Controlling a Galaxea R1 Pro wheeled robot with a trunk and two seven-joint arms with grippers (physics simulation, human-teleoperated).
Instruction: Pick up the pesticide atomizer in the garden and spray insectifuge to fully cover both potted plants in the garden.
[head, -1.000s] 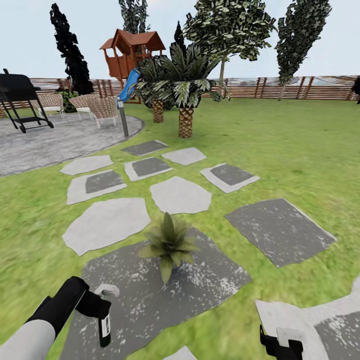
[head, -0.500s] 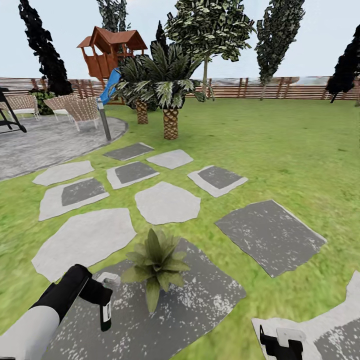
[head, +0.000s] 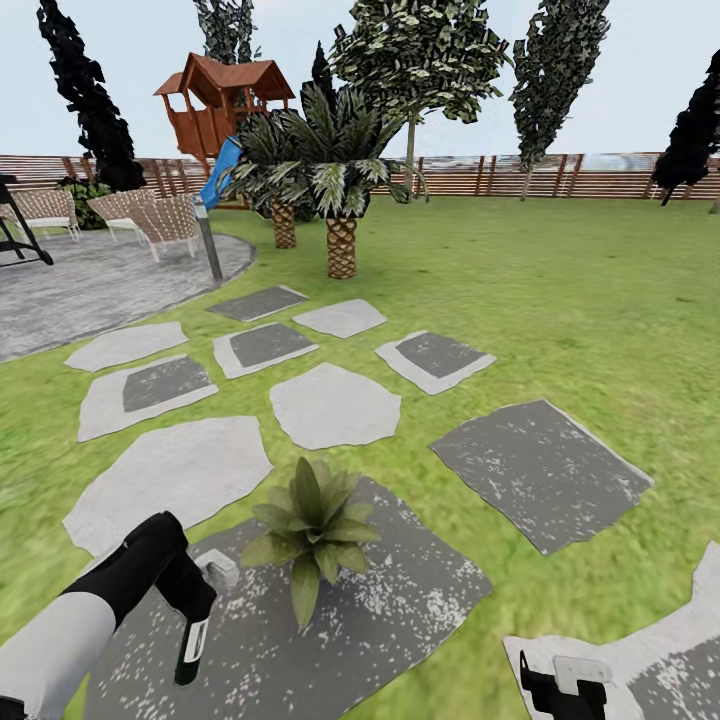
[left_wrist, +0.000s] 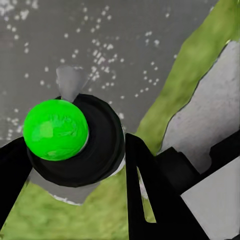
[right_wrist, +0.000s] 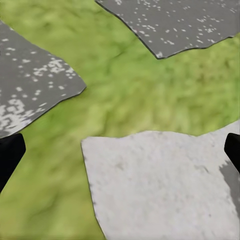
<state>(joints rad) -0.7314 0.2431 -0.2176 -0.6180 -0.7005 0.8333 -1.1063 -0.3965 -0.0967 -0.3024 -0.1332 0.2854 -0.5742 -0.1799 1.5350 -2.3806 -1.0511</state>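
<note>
Atomizer (head: 193, 640) is in the left gripper (head: 190, 600), low at the robot's left, hanging over a dark speckled stone (head: 400, 590). In the head view the bottle tilts, its free end pointing down toward the stone. In the left wrist view the bottle (left_wrist: 75, 142) sits between two black fingers (left_wrist: 145, 185), end-on, with a bright green cap or marker (left_wrist: 56, 129) facing the camera; the fingers are closed against its sides.

One potted plant (head: 312, 528) stands on the same stone, just beside the atomizer, toward the robot's right and a little further out. Pot hidden under the leaves. I see no second potted plant from here.

Right gripper (head: 562, 690) is low at the robot's right over a pale stone (right_wrist: 160, 185). Right wrist view: black fingertips (right_wrist: 10, 155) far apart at the frame edges, nothing between them.

Around: lawn (head: 560, 300), more stepping stones (head: 335, 405), paved patio (head: 90, 285), palms (head: 335, 180), fence (head: 560, 175), play tower (head: 220, 105).

Judgement: pick-up done; spraying step in hand, first plant. Which end is the nozzle I cannot tell. Next move, probably: bring the bottle nearer the rosette, aim the nozzle at the leaves, sweep across them for full cover, then look for the other plant.
</note>
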